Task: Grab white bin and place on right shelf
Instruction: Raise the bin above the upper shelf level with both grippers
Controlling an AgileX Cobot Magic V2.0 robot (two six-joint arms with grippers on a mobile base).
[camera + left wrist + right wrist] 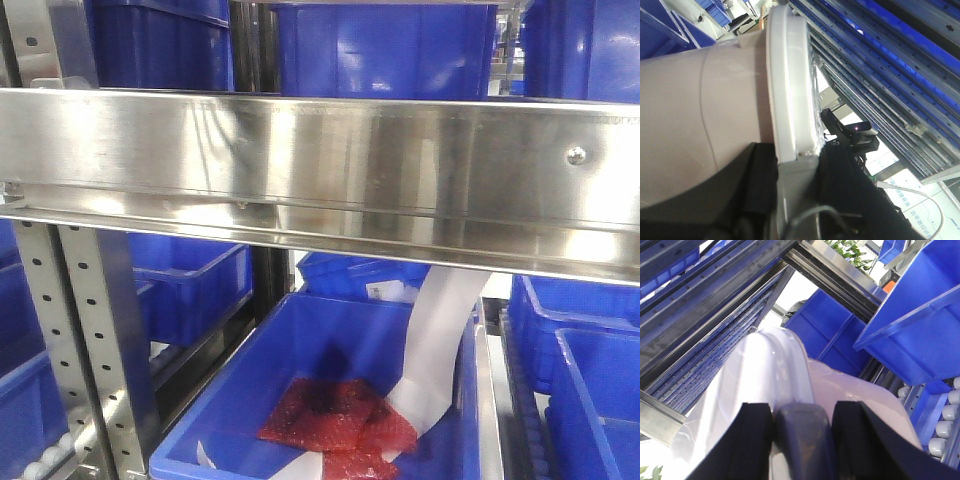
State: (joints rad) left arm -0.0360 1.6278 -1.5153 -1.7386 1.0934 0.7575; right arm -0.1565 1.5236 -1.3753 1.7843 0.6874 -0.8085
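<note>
The white bin (pixel 700 115) fills the left wrist view, its pinkish body on the left and its white lid (pixel 790 75) edge-on in the middle. My left gripper (pixel 795 160) is shut on a grey handle at the bin's rim, one black finger (pixel 762 170) on each side. In the right wrist view my right gripper (pixel 802 412) is shut the same way on a grey handle of the white bin (pixel 850 390). The right shelf (pixel 330 160) shows its broad steel front rail across the front view, very close. Neither the bin nor either gripper shows in the front view.
Blue bins (pixel 385 50) stand on the level above the rail. Below it, a blue bin (pixel 250 380) holds red bubble-wrap packets (pixel 340 415) and a white strip (pixel 440 340). A perforated post (pixel 90 320) stands at lower left. More blue bins (pixel 920 325) are on the right, and white rollers (pixel 945 430) are at lower left.
</note>
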